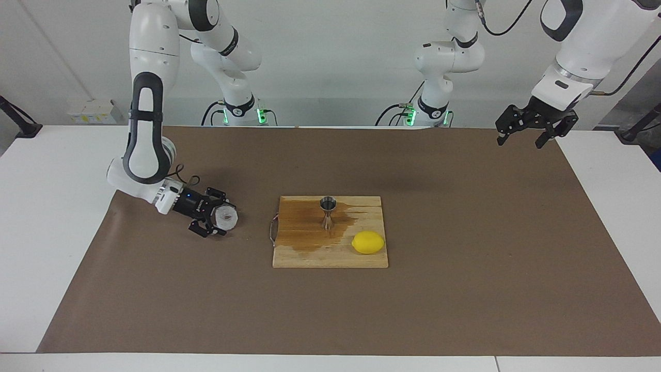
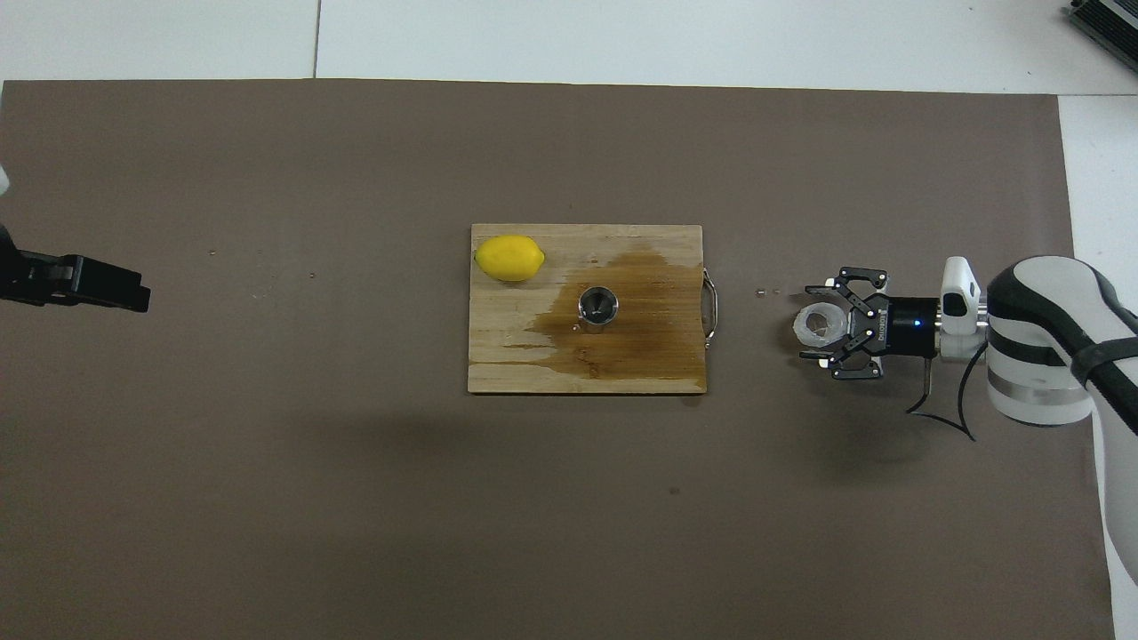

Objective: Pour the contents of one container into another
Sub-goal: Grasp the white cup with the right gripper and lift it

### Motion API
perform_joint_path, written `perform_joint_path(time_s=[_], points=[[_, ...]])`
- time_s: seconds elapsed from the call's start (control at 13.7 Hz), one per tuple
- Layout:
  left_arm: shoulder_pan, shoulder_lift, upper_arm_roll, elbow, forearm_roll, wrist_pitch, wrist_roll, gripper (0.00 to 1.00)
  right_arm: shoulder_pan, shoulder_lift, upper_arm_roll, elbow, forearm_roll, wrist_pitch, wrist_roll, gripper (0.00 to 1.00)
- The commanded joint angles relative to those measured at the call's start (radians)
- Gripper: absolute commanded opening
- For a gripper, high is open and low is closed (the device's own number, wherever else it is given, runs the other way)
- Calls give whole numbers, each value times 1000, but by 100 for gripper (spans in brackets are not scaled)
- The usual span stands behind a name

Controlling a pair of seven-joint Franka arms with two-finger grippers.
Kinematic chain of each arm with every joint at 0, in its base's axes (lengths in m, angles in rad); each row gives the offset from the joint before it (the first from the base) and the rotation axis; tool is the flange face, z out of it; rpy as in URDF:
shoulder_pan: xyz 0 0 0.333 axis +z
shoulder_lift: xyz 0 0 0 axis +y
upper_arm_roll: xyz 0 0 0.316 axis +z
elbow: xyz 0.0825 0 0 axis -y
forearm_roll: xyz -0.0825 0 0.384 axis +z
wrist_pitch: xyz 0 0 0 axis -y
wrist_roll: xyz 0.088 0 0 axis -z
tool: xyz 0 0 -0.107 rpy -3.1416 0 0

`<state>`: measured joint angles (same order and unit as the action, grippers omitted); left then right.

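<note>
The translucent white ribbed cup (image 1: 226, 218) (image 2: 822, 324) stands mouth up on the brown mat, toward the right arm's end of the table. My right gripper (image 1: 222, 214) (image 2: 803, 322) lies low and level at it, open, one finger on each side of the cup. The steel hourglass jigger (image 1: 328, 212) (image 2: 598, 307) stands upright on a wooden cutting board (image 1: 330, 258) (image 2: 507, 364), in a dark wet stain. My left gripper (image 1: 521, 138) (image 2: 133, 293) hangs open and empty, high over the mat at the left arm's end, waiting.
A yellow lemon (image 1: 368, 242) (image 2: 509, 258) lies on the board's corner, farther from the robots than the jigger. The board's metal handle (image 1: 271, 230) (image 2: 710, 307) faces the cup. A few small droplets (image 2: 766, 292) dot the mat between board and cup.
</note>
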<state>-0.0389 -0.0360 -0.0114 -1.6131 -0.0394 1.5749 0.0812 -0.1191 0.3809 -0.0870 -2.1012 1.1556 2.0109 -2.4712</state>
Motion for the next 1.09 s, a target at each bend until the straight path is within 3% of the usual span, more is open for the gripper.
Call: perform_joint_path(time_s=[0.0, 0.15, 0.22, 0.36, 0.44, 0.58, 0.73, 1.02], points=[[5, -2, -2, 13, 15, -21, 12, 100, 15, 7, 1, -10, 21, 46, -57, 100], [5, -2, -2, 13, 15, -21, 12, 100, 15, 7, 1, -17, 13, 71, -69, 100], [5, -2, -2, 13, 15, -21, 12, 100, 15, 7, 1, -17, 12, 72, -69, 95], [5, -2, -2, 13, 15, -21, 12, 100, 15, 7, 1, -17, 10, 72, -69, 45], [5, -1, -2, 13, 15, -21, 12, 100, 15, 7, 1, -14, 12, 72, -71, 29], [5, -1, -2, 13, 15, -21, 12, 100, 16, 6, 3, -5, 19, 66, -68, 7], [5, -2, -2, 13, 15, -21, 12, 100, 27, -4, 3, 0, 27, 68, -22, 2], [5, -2, -2, 13, 15, -21, 12, 100, 90, -86, 10, 29, 4, 95, 265, 1]])
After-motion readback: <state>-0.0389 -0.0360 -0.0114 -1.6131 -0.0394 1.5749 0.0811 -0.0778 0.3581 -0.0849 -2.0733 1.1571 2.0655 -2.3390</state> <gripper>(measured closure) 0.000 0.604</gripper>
